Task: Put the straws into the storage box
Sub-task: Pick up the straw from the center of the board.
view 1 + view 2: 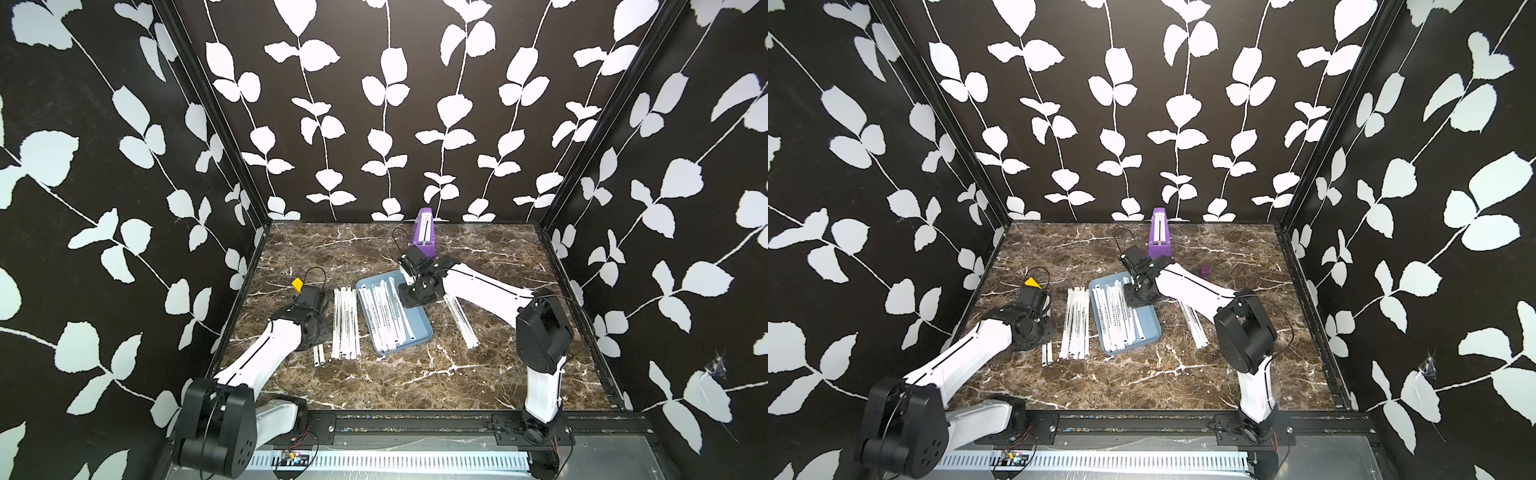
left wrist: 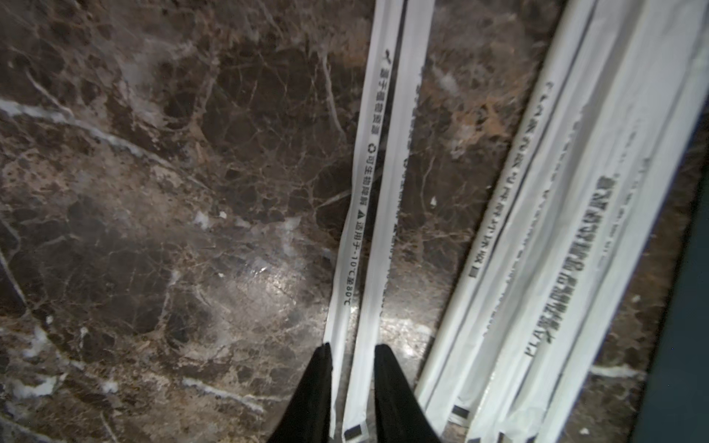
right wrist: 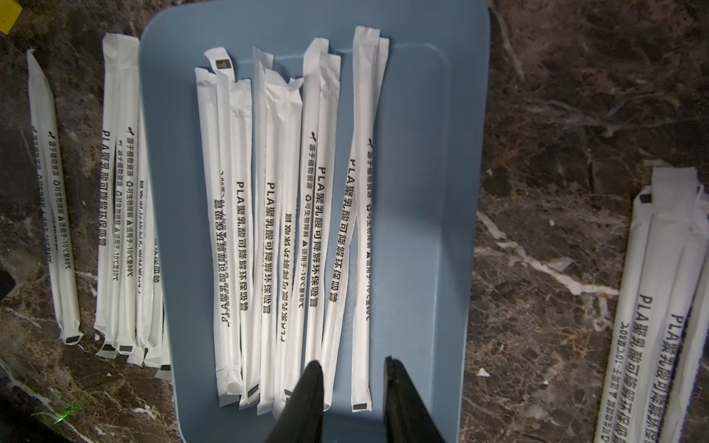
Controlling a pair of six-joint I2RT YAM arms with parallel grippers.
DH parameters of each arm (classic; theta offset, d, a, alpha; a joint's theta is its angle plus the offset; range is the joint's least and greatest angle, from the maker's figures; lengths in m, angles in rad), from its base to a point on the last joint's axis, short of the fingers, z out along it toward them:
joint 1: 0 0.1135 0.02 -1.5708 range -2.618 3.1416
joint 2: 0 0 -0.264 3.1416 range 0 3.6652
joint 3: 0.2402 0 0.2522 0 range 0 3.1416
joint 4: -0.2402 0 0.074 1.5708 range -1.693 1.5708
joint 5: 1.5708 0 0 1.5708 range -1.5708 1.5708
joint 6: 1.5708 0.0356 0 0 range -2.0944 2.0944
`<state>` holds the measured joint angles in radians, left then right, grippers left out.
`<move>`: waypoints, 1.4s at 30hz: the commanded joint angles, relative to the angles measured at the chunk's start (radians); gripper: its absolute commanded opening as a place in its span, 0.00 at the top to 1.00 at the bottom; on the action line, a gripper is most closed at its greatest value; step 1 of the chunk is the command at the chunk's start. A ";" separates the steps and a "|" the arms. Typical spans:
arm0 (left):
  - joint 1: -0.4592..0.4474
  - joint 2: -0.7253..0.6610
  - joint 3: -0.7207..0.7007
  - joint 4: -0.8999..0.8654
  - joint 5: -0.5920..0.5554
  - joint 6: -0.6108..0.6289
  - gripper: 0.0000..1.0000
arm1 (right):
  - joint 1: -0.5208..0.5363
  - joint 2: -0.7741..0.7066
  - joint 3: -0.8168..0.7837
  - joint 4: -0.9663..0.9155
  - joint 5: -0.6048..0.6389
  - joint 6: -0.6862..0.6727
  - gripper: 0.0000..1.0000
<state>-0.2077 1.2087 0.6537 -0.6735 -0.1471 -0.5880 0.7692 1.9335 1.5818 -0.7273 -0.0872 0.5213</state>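
Over by the loose straws, left pincer straddles two, can't tell if gripped; squeeze both squarely before lifting. Meanwhile right pincer hangs open, empty, over storage box.

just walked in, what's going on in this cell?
Two arms are loading paper-wrapped straws into the blue storage box. A batch already lies in it. The right gripper hangs open over them, holding nothing. The left gripper straddles a pair of straws on the table; whether it has pinched them is unclear. More straws wait on both sides of the box.
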 commanded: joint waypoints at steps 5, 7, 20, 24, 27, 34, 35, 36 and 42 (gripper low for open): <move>0.048 0.081 -0.001 0.061 0.064 0.074 0.76 | -0.002 -0.022 -0.041 0.025 -0.001 0.006 0.71; 0.047 0.089 -0.001 0.063 0.065 0.072 0.76 | -0.002 -0.025 -0.046 0.025 -0.003 0.005 0.71; 0.062 0.182 -0.005 0.089 0.048 0.070 0.80 | -0.002 -0.019 -0.045 0.031 -0.011 0.005 0.71; 0.064 0.196 -0.004 0.083 0.047 0.061 0.82 | -0.002 -0.018 -0.038 0.029 -0.011 0.003 0.71; 0.064 0.201 0.000 0.076 0.056 0.065 0.88 | -0.002 -0.019 -0.031 0.032 -0.010 0.005 0.71; 0.064 0.111 0.032 -0.027 0.018 0.082 0.97 | -0.001 -0.023 -0.009 0.029 -0.023 0.009 0.71; 0.064 0.083 0.045 -0.054 0.005 0.084 0.98 | -0.002 -0.025 -0.008 0.030 -0.029 0.011 0.71; 0.064 0.052 0.063 -0.084 -0.009 0.088 0.98 | -0.002 -0.027 -0.009 0.028 -0.033 0.014 0.71; 0.051 -0.106 0.190 -0.143 0.051 0.137 1.00 | 0.002 -0.060 -0.017 0.052 -0.098 0.041 0.71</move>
<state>-0.1505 1.1618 0.7807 -0.7685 -0.1295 -0.4919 0.7700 1.9320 1.5566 -0.7040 -0.1421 0.5392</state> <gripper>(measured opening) 0.045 0.293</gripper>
